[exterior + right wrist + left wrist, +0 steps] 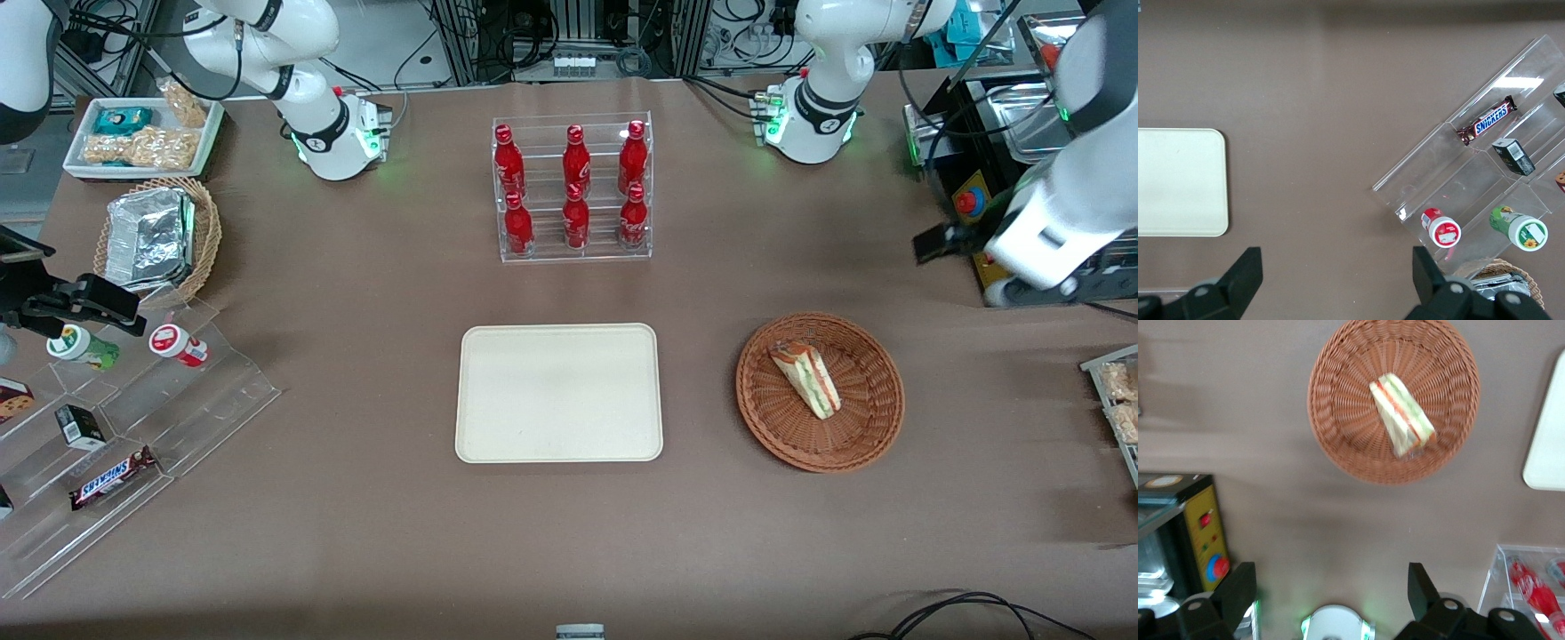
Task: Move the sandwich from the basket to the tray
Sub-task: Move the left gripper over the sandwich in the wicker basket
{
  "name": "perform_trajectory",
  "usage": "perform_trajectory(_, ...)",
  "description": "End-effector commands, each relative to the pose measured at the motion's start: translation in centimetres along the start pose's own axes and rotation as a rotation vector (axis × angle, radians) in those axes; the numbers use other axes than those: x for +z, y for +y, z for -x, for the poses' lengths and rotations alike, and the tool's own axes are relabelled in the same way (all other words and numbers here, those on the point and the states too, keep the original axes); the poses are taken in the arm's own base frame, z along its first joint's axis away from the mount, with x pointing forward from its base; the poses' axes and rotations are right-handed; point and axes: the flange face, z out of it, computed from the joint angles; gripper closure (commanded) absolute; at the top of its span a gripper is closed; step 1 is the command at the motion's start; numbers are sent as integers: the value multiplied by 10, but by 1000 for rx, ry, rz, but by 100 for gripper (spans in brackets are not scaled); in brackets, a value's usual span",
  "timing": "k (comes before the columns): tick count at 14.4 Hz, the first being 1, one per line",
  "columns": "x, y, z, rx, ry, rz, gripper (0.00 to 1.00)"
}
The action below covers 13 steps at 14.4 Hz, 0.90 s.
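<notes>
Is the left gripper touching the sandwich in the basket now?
Apart. In the left wrist view the open gripper hangs high over bare table, with a wide stretch of table between its fingertips and the basket where the sandwich lies.

The sandwich (805, 378) (1402, 415) is a small triangular wedge of pale bread with green and red-pink layers of filling, and it seems to have a clear wrap. It lies flat on its side in the middle of the basket (853, 444) (1338, 440), with the filling edge turned upward. The basket is round, shallow and reddish-brown, made of wicker, and it stands on the brown table toward the working arm's end. The tray (484, 427) (1548, 453) (1178, 180) is large, flat, cream-coloured and rectangular, with rounded corners and a low rim. It lies beside the basket, a little apart from it, toward the parked arm's end, and nothing is on it.

The gripper (1331, 590) hangs above the table, farther from the front camera than the basket, with its fingers spread apart.
</notes>
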Motion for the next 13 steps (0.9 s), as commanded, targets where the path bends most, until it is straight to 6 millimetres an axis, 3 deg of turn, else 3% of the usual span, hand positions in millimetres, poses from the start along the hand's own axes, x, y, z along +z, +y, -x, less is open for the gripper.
perform_trajectory(1, 58, 9, -10, -116, 16, 0, 0)
perform_trajectory(3, 106, 18, -26, -210, 34, 19, 0)
perform_trajectory(6, 166, 37, -36, -306, 77, 58, 0)
perform_trajectory(9, 193, 59, -51, -544, 82, 128, 0)
perform_trajectory(13, 234, 71, -66, -596, 85, 146, 0)
